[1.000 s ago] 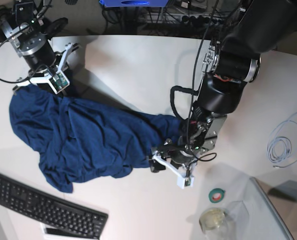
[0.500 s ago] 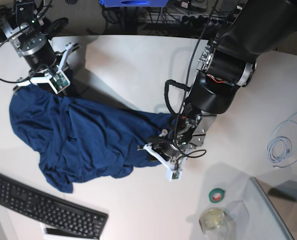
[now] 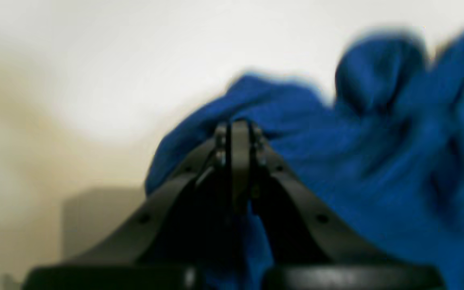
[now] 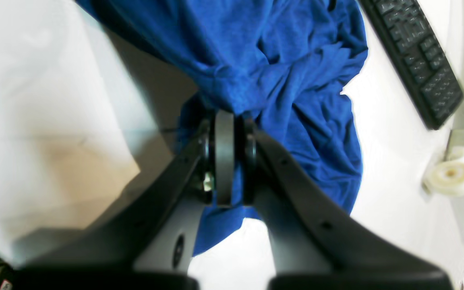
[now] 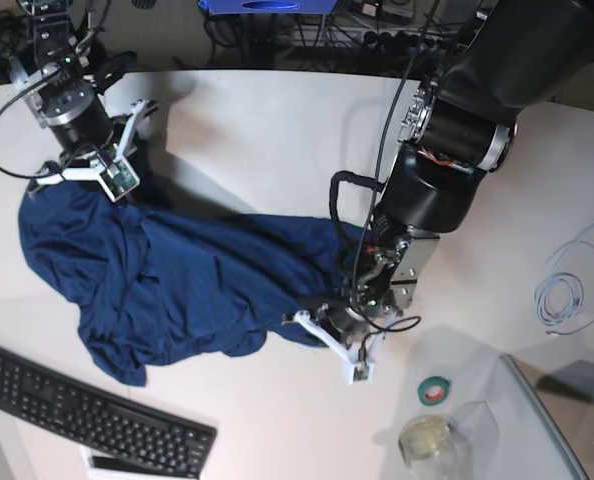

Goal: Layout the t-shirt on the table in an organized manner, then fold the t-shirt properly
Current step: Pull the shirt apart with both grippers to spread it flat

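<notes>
The t-shirt (image 5: 177, 280) lies bunched between my left gripper (image 5: 327, 325) and right gripper (image 5: 82, 170), both pinching its edges; spreading and folding remain.

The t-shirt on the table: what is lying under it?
Under the t-shirt only the white table shows, around its edges. The crumpled cloth hides whatever lies beneath its middle. The keyboard lies beside it, not under it.

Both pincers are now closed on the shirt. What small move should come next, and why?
Probably draw the left pincer and the right pincer slowly apart. Each grips an edge of the t-shirt, which lies bunched and wrinkled on the table.
</notes>
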You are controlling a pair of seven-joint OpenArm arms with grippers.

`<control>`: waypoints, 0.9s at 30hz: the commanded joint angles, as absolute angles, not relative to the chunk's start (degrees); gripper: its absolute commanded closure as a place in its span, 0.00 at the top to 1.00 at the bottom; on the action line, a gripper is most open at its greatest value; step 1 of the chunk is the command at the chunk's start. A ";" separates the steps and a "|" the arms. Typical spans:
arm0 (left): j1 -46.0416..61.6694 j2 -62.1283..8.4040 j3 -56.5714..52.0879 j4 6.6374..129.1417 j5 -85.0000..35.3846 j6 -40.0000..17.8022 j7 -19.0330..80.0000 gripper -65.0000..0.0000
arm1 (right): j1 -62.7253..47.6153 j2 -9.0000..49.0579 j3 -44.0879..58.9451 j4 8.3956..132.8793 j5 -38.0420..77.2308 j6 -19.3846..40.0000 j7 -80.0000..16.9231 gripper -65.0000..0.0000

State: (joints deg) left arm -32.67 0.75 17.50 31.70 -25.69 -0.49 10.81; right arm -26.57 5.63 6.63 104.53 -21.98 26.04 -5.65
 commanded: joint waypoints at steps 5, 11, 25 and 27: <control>-32.04 -2.59 17.36 47.08 -25.98 0.75 15.08 0.00 | -22.37 4.88 9.98 100.62 -21.67 25.36 -4.53 0.00; -23.78 -7.08 11.47 68.44 -25.63 6.55 24.48 0.00 | -21.23 4.18 12.44 102.20 -21.67 25.45 -4.53 0.00; 9.19 -12.53 -5.49 108.44 -25.45 8.84 48.92 0.00 | -28.53 2.51 7.43 101.32 -20.09 31.08 -8.75 0.00; 12.35 -13.58 -5.67 108.09 -25.19 8.84 48.92 0.00 | -28.35 2.51 6.29 99.30 -15.69 33.10 -12.09 0.00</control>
